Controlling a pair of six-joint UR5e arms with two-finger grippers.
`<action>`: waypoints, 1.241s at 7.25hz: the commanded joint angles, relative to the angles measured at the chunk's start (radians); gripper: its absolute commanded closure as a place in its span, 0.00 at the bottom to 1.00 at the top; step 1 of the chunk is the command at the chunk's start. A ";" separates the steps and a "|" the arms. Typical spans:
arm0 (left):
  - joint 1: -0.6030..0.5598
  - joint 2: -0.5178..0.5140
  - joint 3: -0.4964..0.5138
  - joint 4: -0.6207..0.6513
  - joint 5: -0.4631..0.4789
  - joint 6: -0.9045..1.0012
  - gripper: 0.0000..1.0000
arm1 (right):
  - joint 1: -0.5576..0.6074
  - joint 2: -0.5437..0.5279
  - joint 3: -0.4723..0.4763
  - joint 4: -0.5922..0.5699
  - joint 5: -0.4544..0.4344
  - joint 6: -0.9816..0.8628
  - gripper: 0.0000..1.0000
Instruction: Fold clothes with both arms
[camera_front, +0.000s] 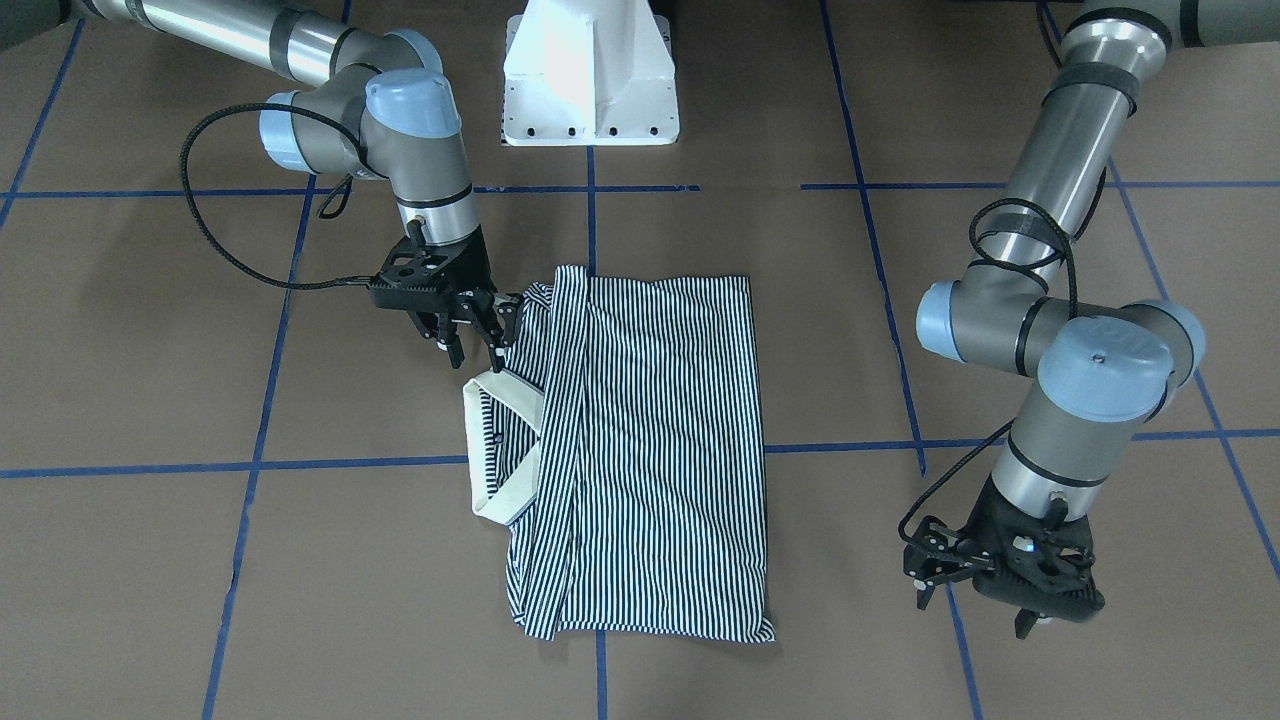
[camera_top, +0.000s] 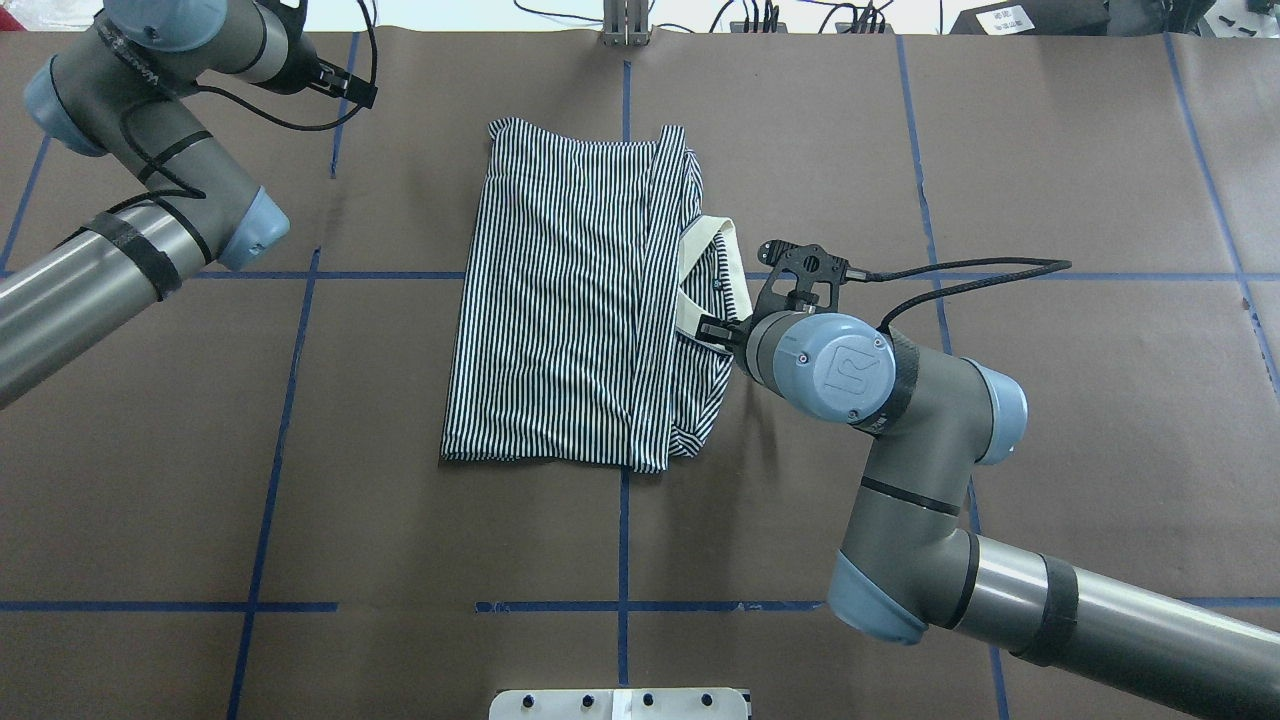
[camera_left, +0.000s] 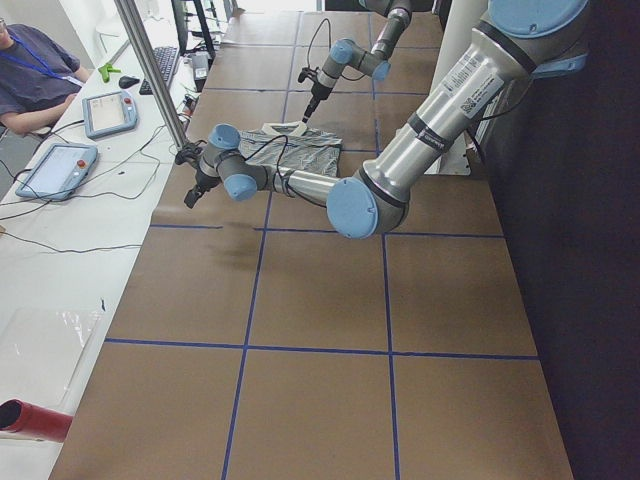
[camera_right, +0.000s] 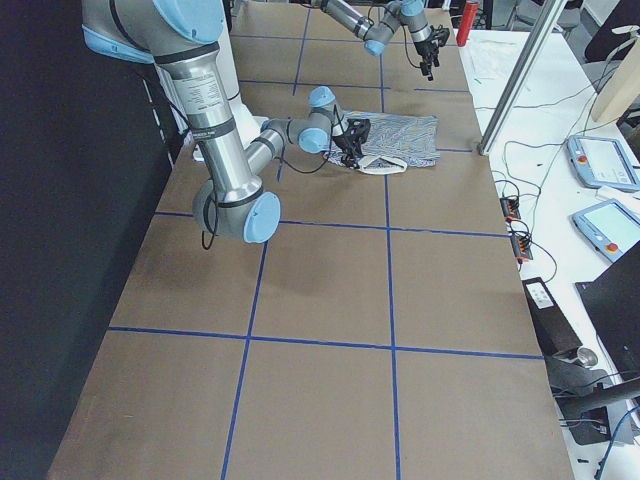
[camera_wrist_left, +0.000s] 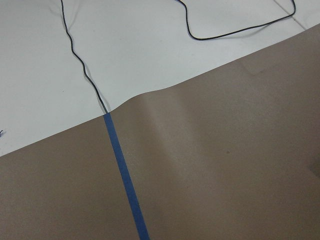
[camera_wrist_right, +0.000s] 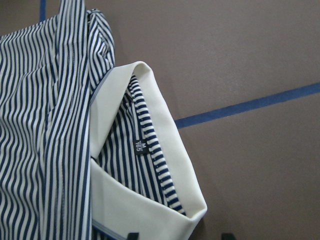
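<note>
While it hangs at the frame's left, the right tool (camera_front: 476, 360) has its fingers spread and empty, just beside the cream collar (camera_front: 497, 506). At centre, the striped polo shirt (camera_front: 660, 450) lies flat on the brown tabletop (camera_front: 150, 350), its sides folded in. At lower right, well apart, the left tool (camera_front: 972, 615) hovers released, holding nothing.

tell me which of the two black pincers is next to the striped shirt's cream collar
The right arm's black pincer, open just beside the cream collar of the navy-and-white striped polo shirt. The left pincer hangs well away from the shirt.
</note>
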 joint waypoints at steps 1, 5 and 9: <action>0.002 0.001 -0.005 0.001 0.000 -0.001 0.00 | -0.022 0.024 0.112 -0.147 0.020 -0.161 0.00; 0.002 0.026 -0.046 0.004 -0.013 -0.003 0.00 | -0.215 0.167 0.034 -0.325 -0.213 -0.281 0.13; 0.002 0.044 -0.068 0.005 -0.050 -0.003 0.00 | -0.258 0.210 -0.060 -0.316 -0.281 -0.415 0.32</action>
